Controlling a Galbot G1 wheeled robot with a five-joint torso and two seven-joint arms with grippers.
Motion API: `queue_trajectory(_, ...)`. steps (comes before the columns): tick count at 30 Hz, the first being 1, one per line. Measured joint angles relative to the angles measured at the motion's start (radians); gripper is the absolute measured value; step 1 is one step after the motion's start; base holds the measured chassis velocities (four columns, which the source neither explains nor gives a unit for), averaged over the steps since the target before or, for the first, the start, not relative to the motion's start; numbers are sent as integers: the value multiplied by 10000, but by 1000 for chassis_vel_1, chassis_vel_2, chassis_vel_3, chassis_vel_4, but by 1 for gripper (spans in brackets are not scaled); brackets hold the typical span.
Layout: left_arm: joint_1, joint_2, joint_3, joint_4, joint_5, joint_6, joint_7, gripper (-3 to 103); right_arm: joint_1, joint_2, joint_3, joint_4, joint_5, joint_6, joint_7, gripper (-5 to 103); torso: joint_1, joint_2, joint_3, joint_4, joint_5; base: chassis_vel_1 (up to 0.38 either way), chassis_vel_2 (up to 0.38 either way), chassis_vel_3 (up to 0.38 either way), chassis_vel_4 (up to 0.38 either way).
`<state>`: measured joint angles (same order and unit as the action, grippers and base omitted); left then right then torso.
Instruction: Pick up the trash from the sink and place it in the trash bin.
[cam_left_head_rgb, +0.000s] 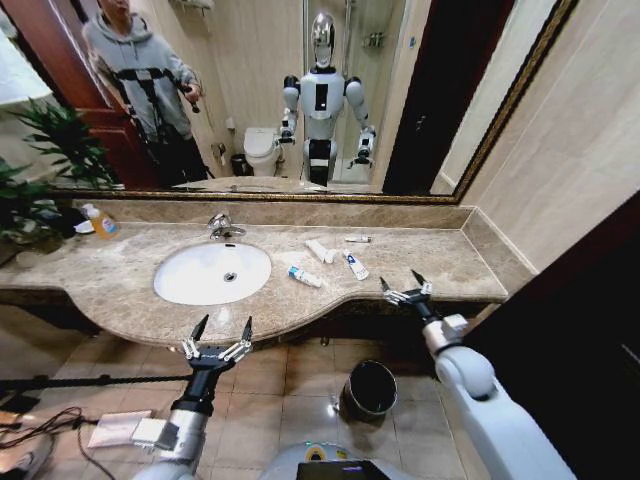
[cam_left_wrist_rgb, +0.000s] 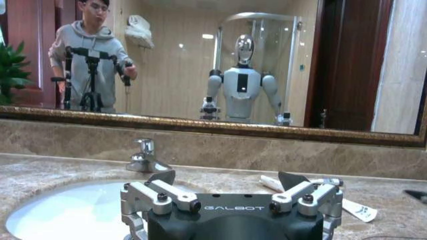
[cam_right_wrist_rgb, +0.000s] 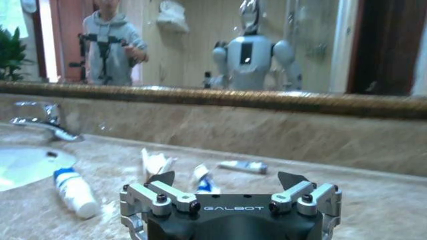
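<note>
The white oval sink (cam_left_head_rgb: 190, 285) sits in the marble countertop (cam_left_head_rgb: 450, 260), its basin bare. The trash lies on the counter to the sink's right: a blue-capped tube (cam_left_head_rgb: 305, 277), a white tube (cam_left_head_rgb: 320, 250), a blue-ended tube (cam_left_head_rgb: 355, 265) and a small tube (cam_left_head_rgb: 357, 239). My left gripper (cam_left_head_rgb: 220, 330) hangs open before the counter's front edge, below the sink (cam_left_wrist_rgb: 60, 210). My right gripper (cam_left_head_rgb: 405, 287) stands open at the counter's front edge, right of the blue-capped tube (cam_right_wrist_rgb: 73, 190) and the wrappers (cam_right_wrist_rgb: 155, 164). The dark trash bin (cam_left_head_rgb: 370, 390) stands on the floor between my arms.
A chrome faucet (cam_left_head_rgb: 222, 228) rises behind the sink. An orange soap bottle (cam_left_head_rgb: 100, 222) and a plant (cam_left_head_rgb: 40, 170) stand at the counter's far left. A mirror covers the wall behind. White paper (cam_left_head_rgb: 118, 428) and cables lie on the tiled floor at left.
</note>
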<state>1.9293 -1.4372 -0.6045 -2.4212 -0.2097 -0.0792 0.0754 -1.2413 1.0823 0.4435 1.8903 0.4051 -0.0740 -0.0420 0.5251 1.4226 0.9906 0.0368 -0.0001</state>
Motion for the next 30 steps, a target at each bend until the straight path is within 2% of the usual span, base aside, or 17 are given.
queue_trajectory(6, 0, 0, 0, 0, 0, 0, 1, 100, 1459, 255, -1108, -1406, 45, -259, 93, 100, 0, 0, 0, 1, 2, 0, 0, 0, 0)
queue_trajectory(11, 0, 0, -1, 0, 0, 0, 0, 100, 1963, 370, -1431, -1817, 104, -837, 171, 100, 0, 0, 0, 0, -1, 0, 0, 0, 0)
queue_trajectory(22, 0, 0, -1, 0, 0, 0, 0, 100, 2600, 627, -1771, -2504, 200, -1153, 153, 101, -1, 0, 0, 0, 1, 0, 0, 0, 0)
queue_trajectory(25, 0, 0, -1, 0, 0, 0, 1, 100, 2775, 686, -1830, -2695, 200, -1181, 178, 92, -1, 0, -1, 1, 1, 0, 0, 0, 0)
queue_trajectory(26, 0, 0, 0, 0, 0, 0, 0, 100, 2840, 705, -1856, -2783, 199, -1186, 186, 92, -1, 0, -1, 0, 0, 0, 0, 0, 0)
queue_trajectory(27, 0, 0, 0, 0, 0, 0, 0, 100, 2926, 729, -1889, -2893, 199, -1195, 198, 82, -1, 0, 0, 0, 0, 0, 0, 0, 0)
queue_trajectory(29, 0, 0, -1, 0, 0, 0, 0, 100, 2946, 743, -1888, -2913, 198, -1216, 202, 82, -1, 0, 0, 0, 1, 0, 0, 0, 0)
queue_trajectory(30, 0, 0, 0, 0, -1, 0, 0, 100, 2955, 763, -1879, -2920, 192, -1240, 202, 76, -1, 0, 0, 0, 0, 0, 0, 0, 0)
